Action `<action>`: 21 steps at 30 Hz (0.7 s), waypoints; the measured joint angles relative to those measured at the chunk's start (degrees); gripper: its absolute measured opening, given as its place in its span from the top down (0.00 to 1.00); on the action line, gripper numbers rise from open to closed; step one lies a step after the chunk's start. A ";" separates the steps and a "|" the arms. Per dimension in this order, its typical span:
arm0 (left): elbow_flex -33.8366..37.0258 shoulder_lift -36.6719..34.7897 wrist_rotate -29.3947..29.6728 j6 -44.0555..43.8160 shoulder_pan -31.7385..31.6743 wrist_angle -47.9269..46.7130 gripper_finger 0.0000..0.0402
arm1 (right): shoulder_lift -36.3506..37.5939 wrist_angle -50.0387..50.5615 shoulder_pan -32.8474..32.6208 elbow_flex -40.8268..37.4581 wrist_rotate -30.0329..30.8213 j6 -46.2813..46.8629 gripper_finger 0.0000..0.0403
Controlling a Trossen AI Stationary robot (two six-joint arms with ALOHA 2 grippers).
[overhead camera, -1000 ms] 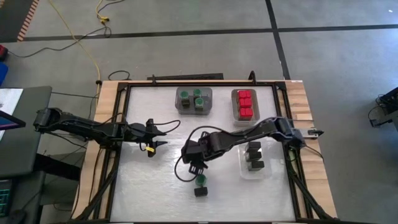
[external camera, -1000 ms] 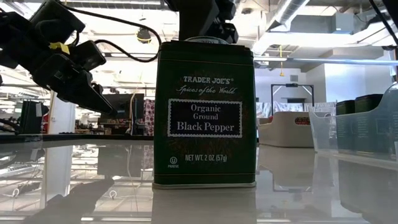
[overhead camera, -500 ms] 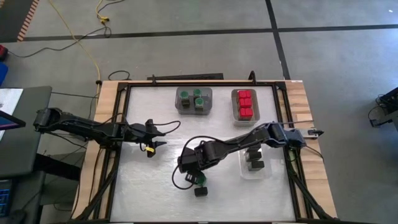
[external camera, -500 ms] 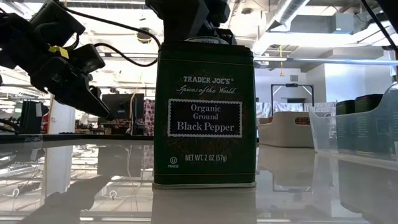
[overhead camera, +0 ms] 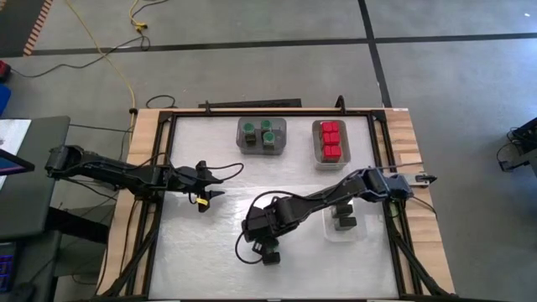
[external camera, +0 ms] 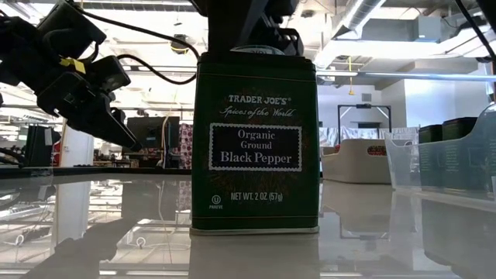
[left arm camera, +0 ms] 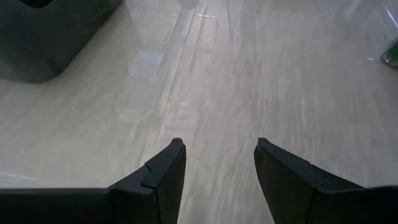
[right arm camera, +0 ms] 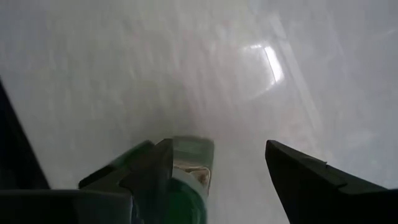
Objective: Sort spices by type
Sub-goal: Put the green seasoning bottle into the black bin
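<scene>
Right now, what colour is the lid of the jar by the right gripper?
Green, best seen in the right wrist view: the jar sits beside the open right gripper.

Two dark, slender jointed arms; black cables loop beside each wrist. Left gripper (overhead camera: 211,184) carries small yellow tag. Right gripper (overhead camera: 267,248): blocky black head, angular wedge-shaped fingers (right arm camera: 311,183).

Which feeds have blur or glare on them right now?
Right wrist view: motion-blurred, the green-lidded round jar smeared beside the open right end effector. Low view: glossy white table mirrors ceiling lights; dark black-pepper tin sharp. Left wrist view: faint sheen.
</scene>
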State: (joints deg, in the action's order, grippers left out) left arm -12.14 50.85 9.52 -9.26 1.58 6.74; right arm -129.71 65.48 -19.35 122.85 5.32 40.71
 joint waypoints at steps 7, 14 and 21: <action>0.00 0.00 0.00 -0.65 0.00 0.02 0.54 | 0.00 -1.49 -1.66 0.00 -0.19 -0.07 0.30; 0.00 0.00 0.00 -1.52 0.00 0.02 0.54 | 0.07 -1.19 -2.27 -1.62 -0.20 -2.37 0.30; 0.00 0.00 0.00 -1.55 0.00 0.00 0.54 | 0.10 -1.21 -2.86 -2.10 -0.34 -4.60 0.30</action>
State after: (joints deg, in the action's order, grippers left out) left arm -12.14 50.85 9.52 -10.81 1.58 6.74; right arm -129.61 64.27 -22.22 120.75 4.97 36.11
